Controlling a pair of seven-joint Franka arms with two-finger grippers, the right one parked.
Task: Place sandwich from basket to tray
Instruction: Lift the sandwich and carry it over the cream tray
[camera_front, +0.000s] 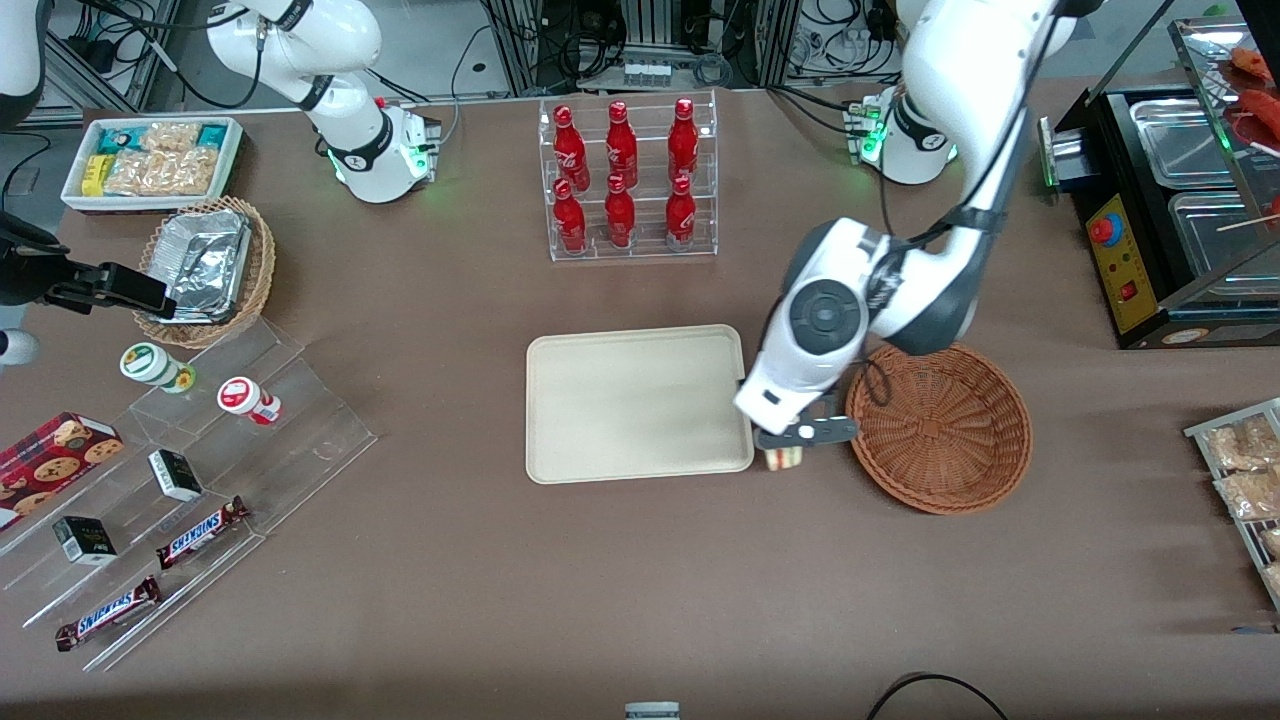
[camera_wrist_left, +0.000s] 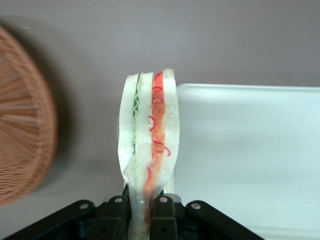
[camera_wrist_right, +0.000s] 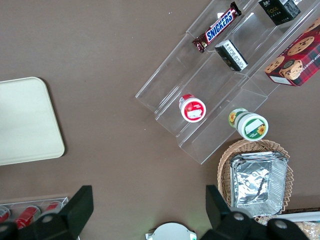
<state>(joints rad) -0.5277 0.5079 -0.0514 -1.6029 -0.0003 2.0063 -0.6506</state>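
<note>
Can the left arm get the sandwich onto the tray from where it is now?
Probably yes. The tool, shut on the sandwich, hangs between basket and tray, with nothing between it and the bare tray.

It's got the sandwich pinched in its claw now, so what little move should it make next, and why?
Probably carry it sideways over the tray, then lower it. The gripper is shut on the sandwich, already out of the basket and hanging between basket and tray, just off the tray's edge, with the tray bare.

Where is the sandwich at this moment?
The sandwich is clamped in the left gripper, between the basket and the tray, just off the tray's corner nearest the front camera.
</note>
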